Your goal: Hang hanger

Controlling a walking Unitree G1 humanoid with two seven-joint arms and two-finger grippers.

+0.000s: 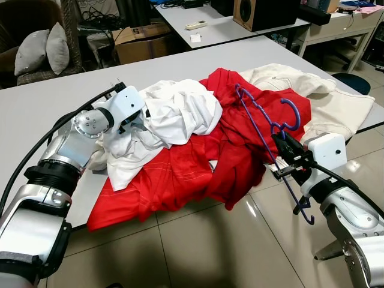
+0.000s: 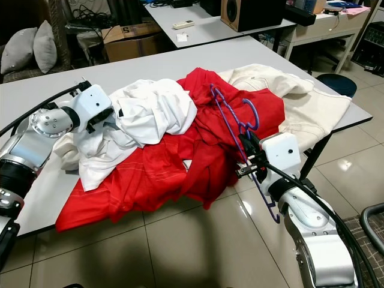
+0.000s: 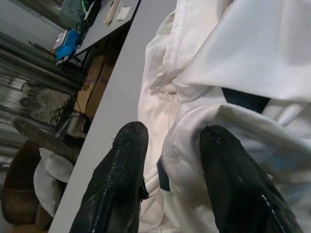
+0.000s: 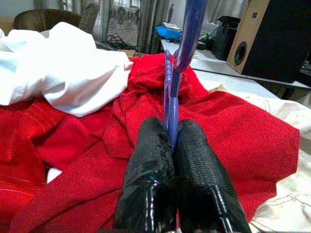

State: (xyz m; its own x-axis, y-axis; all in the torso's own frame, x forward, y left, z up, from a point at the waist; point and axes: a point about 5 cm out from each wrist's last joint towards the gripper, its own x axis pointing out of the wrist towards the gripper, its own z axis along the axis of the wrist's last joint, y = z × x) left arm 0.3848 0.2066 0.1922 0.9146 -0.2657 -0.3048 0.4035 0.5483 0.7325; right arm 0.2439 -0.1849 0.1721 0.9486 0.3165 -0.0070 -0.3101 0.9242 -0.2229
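Eye view: right gripper (image 1: 288, 157) at the table's (image 1: 36, 108) near edge, fingers clamped on the purple hanger (image 1: 264, 120), which stands tilted over the red garment (image 1: 198, 174) (its lower end hangs past the edge, above the tiled floor (image 1: 198, 246)). Left gripper (image 1: 137, 122) pushed into the white shirt (image 1: 180, 111). Cream cloth (image 1: 336, 105) lies at the table's right end; a second table (image 1: 222, 24) stands behind.

Left wrist view: fingers (image 3: 119, 179) spread, white fabric between them.

Right wrist view: fingers (image 4: 148, 170) pinched together on the hanger's bar.
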